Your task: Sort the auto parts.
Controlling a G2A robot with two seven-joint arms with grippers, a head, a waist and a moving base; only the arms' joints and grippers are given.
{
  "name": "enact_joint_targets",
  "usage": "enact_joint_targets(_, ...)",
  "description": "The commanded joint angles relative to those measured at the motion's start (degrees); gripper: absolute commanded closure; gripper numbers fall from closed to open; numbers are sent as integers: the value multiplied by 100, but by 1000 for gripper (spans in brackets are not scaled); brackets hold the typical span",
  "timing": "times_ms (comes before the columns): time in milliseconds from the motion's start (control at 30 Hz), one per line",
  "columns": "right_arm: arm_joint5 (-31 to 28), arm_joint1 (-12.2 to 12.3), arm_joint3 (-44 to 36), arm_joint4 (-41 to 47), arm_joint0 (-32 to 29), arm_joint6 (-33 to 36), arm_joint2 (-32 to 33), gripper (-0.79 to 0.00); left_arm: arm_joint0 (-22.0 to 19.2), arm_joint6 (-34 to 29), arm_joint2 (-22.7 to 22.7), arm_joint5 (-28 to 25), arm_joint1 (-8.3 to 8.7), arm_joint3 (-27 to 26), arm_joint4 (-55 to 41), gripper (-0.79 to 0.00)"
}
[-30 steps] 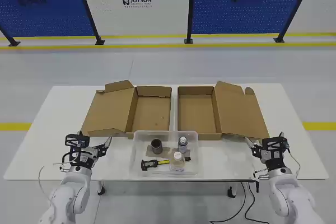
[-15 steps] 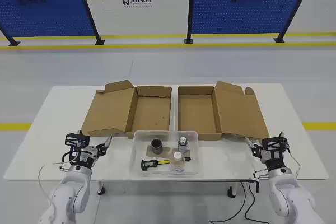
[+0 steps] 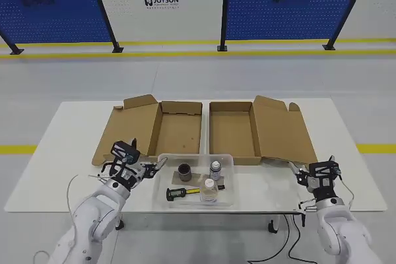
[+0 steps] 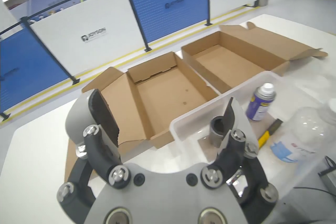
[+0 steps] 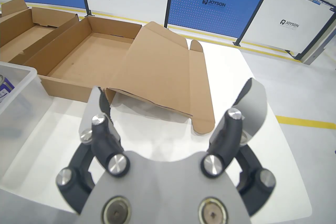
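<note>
auto parts (image 3: 185,175) in bin (image 3: 195,156), caliper (image 3: 178,193) perhaps; boxes (image 3: 178,135) behind; left hand (image 4: 162,104), right hand (image 5: 173,88) apart.

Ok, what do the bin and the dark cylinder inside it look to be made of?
The bin looks like clear, glossy plastic: its walls are see-through. The dark cylinder looks like dull grey metal, thick-walled and hollow, with a matte rough surface; hard rubber can't be excluded.

Overhead downward; wrists low — boxes (image 3: 231,135) apparently shared.
</note>
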Motion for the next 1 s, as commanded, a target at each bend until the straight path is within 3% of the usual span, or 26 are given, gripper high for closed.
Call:
enact_joint_targets(0,0,0,0,0,0,0,0,-785,-122,-146,231,-265,-9,-25,-66,-785)
enact_joint_targets(367,0,0,0,0,0,0,0,-785,-469,-665,1207,-930,-70,193,-252,-785)
enact_joint_targets(700,0,0,0,0,0,0,0,-785,-682,-684,1737,-939,-128,572,-183,-785)
enact_joint_targets(967,0,0,0,0,0,0,0,-785,-896,-833,1976,-880,-187,934,-671,-785)
